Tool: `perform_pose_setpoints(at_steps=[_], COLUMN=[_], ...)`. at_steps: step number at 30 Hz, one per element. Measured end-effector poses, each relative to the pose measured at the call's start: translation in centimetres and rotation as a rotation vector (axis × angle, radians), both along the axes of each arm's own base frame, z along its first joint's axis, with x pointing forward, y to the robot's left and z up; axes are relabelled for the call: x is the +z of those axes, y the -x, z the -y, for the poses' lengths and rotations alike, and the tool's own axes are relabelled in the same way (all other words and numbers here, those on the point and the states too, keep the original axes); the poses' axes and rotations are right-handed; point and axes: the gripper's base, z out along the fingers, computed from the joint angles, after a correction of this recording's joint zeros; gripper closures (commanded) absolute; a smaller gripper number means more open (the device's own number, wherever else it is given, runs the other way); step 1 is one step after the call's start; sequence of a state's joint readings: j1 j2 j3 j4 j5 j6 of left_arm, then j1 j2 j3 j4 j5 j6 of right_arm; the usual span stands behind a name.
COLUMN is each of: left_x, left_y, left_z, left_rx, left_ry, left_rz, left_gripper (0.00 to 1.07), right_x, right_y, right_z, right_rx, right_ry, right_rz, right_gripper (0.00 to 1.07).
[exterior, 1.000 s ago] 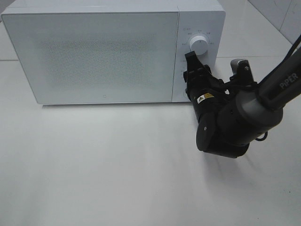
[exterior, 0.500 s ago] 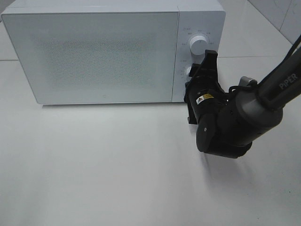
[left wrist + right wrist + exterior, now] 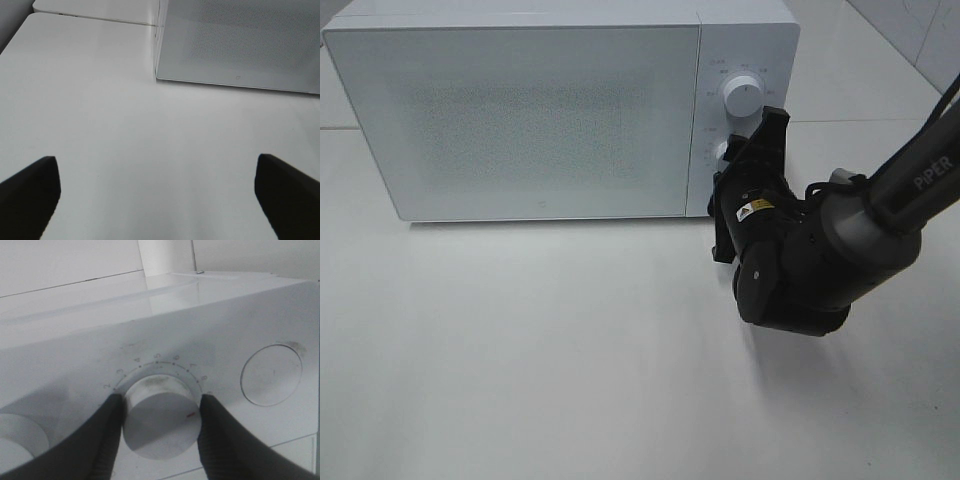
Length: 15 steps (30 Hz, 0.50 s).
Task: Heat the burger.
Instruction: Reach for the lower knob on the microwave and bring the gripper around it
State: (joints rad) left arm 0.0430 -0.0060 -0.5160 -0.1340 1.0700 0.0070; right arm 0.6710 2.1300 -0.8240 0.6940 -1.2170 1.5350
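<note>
Right tool pinching lower dial, microwave door closed

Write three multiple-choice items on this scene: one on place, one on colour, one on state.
1. The right gripper is on which knob? A upper; B lower; C neither
2. The microwave is: A white; B black; C red
3. Its door is: A wide open; B ajar; C shut

Answers:
1 B: it clamps the lower knob, while the upper knob stands free.
2 A: the whole casing is white.
3 C: the door lies flush with the panel.
</note>
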Motion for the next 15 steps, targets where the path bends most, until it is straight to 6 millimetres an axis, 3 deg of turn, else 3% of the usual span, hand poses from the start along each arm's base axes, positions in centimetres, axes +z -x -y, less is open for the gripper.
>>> perform_pose_setpoints(at_steps=[9,15], left_x=[0.0,0.0], left_y=[0.0,0.0], left_z=[0.0,0.0], left_rx=[0.0,0.0], left_ry=[0.0,0.0], left_rz=[0.0,0.0], left_gripper=[0.09,0.09], right_x=[0.0,-0.01], right_y=[0.0,0.0], right_z=[0.0,0.02], right_rx=[0.012,0.016], right_ry=[0.068,0.103], right_rz=[0.003,0.004], right_gripper=[0.99,0.8])
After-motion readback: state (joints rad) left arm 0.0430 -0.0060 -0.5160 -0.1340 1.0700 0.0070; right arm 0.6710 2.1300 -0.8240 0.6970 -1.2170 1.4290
